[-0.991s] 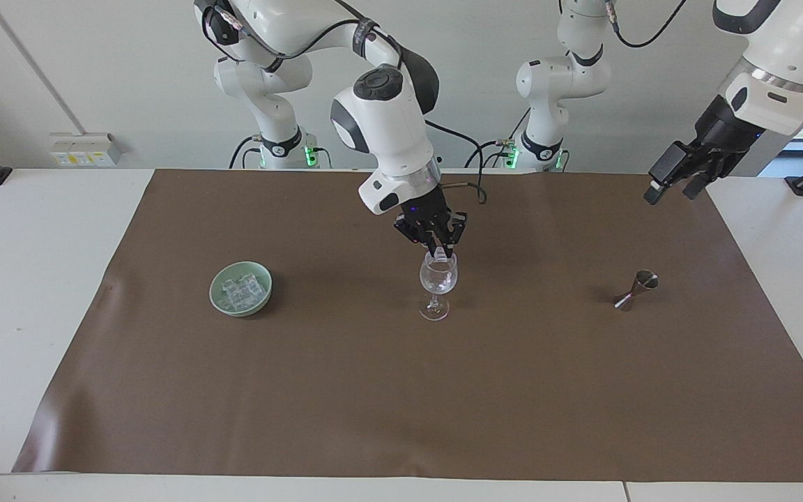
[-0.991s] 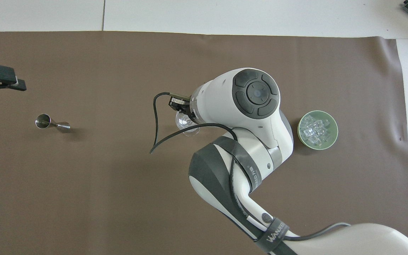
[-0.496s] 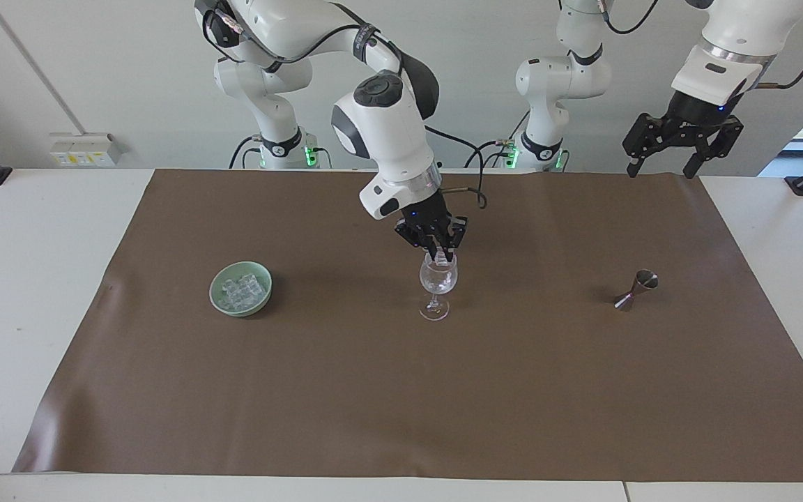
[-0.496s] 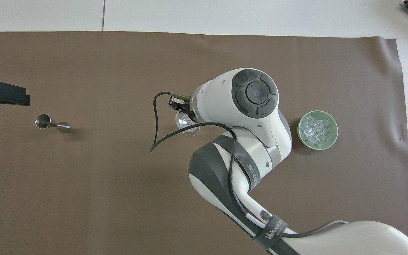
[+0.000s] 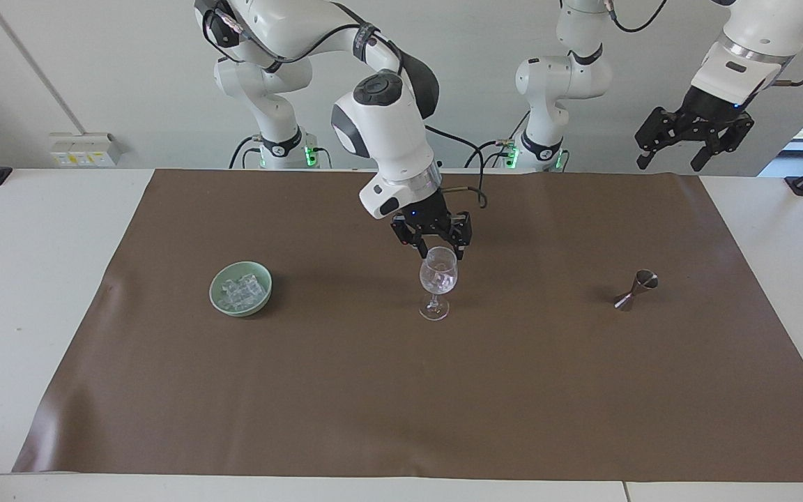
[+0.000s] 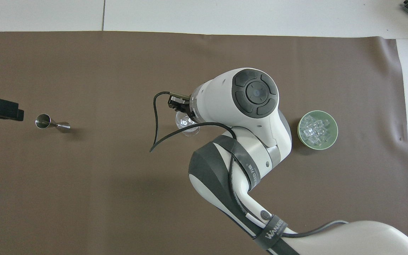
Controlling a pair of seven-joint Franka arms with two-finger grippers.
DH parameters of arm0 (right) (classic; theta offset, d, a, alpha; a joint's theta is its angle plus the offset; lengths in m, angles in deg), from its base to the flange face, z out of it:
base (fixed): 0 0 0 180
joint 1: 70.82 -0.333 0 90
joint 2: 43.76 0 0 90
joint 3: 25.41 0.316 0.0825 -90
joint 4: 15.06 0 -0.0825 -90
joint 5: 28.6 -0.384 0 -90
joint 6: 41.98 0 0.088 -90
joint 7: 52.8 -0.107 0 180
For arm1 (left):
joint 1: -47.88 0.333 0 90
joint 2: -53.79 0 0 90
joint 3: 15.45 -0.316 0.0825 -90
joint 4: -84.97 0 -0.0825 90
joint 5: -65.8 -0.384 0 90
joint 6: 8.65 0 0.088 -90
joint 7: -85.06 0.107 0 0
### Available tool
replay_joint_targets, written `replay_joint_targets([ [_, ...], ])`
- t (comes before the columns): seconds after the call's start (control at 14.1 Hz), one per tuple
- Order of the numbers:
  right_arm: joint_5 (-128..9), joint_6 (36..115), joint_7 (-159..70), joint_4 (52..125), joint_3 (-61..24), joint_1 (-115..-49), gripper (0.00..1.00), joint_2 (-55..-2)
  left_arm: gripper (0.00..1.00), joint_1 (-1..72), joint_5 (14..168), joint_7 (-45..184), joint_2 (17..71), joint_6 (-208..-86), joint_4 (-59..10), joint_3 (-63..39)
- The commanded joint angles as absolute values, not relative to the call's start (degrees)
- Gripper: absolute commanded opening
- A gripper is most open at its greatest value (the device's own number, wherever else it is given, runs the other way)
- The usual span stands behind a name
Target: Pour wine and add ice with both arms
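The wine glass [image 5: 438, 281] stands upright near the middle of the mat [image 5: 401, 418], which covers most of the table [image 5: 25, 279]. Toward the right arm's end of the table from the glass sits the bowl [image 5: 217, 296], with the ice [image 5: 240, 292] in it. Well apart from the glass, toward the left arm's end, stands the jigger [image 5: 637, 289], upright on its end.

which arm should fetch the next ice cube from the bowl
Right: its open end effector hangs over the clear stemmed glass, beside the pale green bowl of ice. The left end effector waits at its own end.
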State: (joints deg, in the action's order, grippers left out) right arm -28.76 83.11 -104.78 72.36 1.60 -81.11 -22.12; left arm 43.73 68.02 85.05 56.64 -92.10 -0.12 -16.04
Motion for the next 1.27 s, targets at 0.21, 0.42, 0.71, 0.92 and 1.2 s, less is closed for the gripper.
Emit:
replay_joint_targets([
  [0.21, -22.2, 83.7, -105.4, 71.6, 1.3, -78.5, 1.00, -24.1, 1.00, 43.5, 68.4, 85.8, 57.3, -91.4, -1.3, -17.0],
  [0.42, -15.7, 82.6, -105.1, 71.9, 1.5, -75.2, 1.00, -25.7, 1.00, 43.6, 68.5, 85.6, 57.2, -91.2, -1.3, -17.0],
  [0.71, -13.7, 82.4, -103.9, 71.8, 1.5, -71.6, 1.00, -27.5, 1.00, 43.6, 68.5, 85.4, 57.2, -90.9, -1.3, -17.0],
  [0.92, -13.7, 78.8, -102.6, 71.7, 1.7, -69.5, 1.00, -30.3, 1.00, 43.6, 68.5, 85.4, 57.2, -91.0, -1.3, -17.0],
  [1.2, -14.4, 74.8, -100.3, 71.6, 1.6, -66.7, 1.00, -32.9, 1.00, 43.6, 68.5, 85.4, 57.2, -91.0, -1.3, -17.0],
])
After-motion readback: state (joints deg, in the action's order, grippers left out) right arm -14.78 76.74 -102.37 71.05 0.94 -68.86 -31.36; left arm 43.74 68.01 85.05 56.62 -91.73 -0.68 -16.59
